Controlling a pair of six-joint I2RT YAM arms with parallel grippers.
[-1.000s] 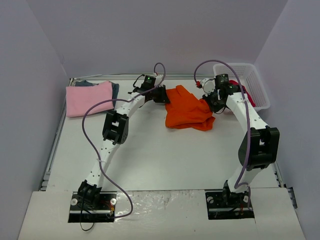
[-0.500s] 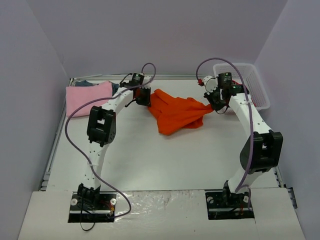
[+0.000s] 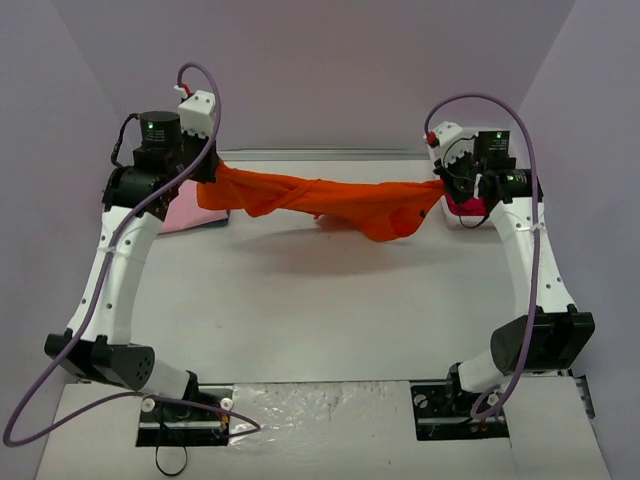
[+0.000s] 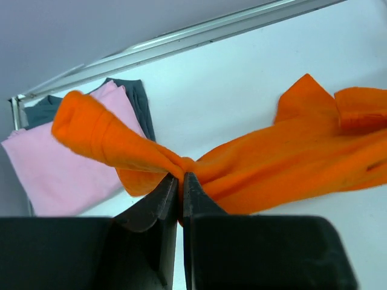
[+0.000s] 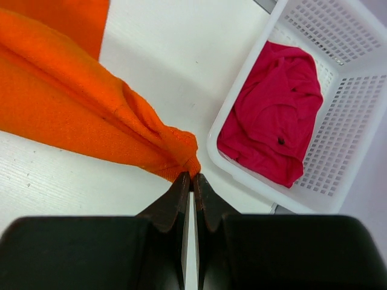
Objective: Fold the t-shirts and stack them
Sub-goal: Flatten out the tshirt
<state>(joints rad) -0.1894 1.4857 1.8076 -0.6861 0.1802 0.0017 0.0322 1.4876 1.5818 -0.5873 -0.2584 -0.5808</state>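
Observation:
The bright orange t-shirt (image 3: 320, 202) hangs stretched in the air between my two grippers, twisted along its length. My left gripper (image 3: 207, 172) is shut on its left end (image 4: 130, 151), high at the back left. My right gripper (image 3: 442, 188) is shut on its right end (image 5: 176, 151), high at the back right. A folded light pink t-shirt (image 4: 57, 160) lies on a dark blue-grey one (image 4: 134, 99) at the back left of the table, partly hidden by my left arm in the top view. A crimson red t-shirt (image 5: 275, 118) lies crumpled in the white basket (image 5: 338, 175).
The white lattice basket stands at the back right corner, behind my right gripper. A metal rail (image 4: 199, 36) runs along the table's far edge. Purple cables loop over both arms.
Both grippers rose and moved apart, left to the far left and right a little to the right. The orange t-shirt came off the table and is pulled out long between them.

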